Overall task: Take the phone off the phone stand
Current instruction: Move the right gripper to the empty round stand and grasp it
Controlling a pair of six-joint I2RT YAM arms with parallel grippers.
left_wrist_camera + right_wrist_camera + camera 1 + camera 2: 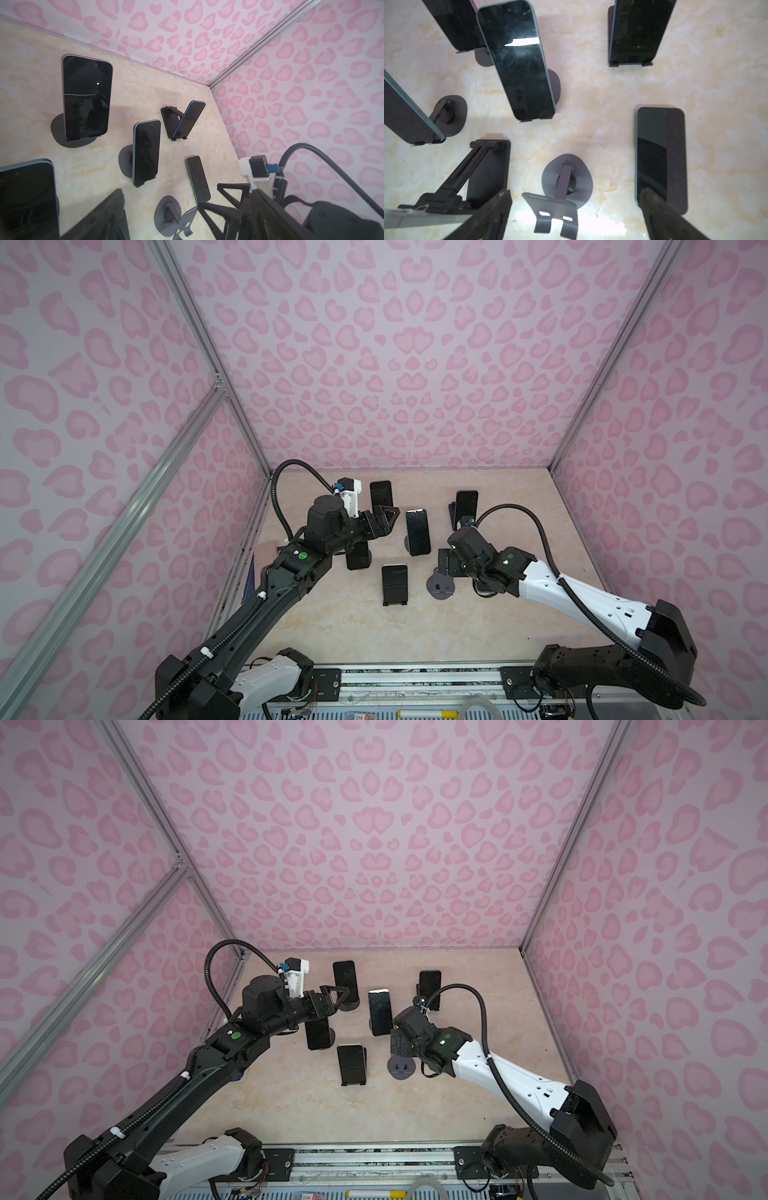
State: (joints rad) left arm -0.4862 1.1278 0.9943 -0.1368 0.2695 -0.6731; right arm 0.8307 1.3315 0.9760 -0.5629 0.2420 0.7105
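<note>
Phone (pixel 660 153) with the greenish edge lies flat, screen up, on the tabletop (pixel 591 99), just beside the empty phone stand (pixel 556 209) and not on it. My right claw (pixel 576 190) hangs low over the two, its fingers spread wide with nothing between them. In my right wrist view one fingertip (pixel 652 199) covers the phone's near end; whether it touches the glass I cannot tell. In that view the empty stand's round base and bare cradle sit between my two fingers. My left claw (pixel 384 521) is spread too and empty, held above the tabletop toward the back left, in front of the back-left propped phone (pixel 381 493). That one is among five other phones leaning on stands around the tabletop, all with dark screens.
</note>
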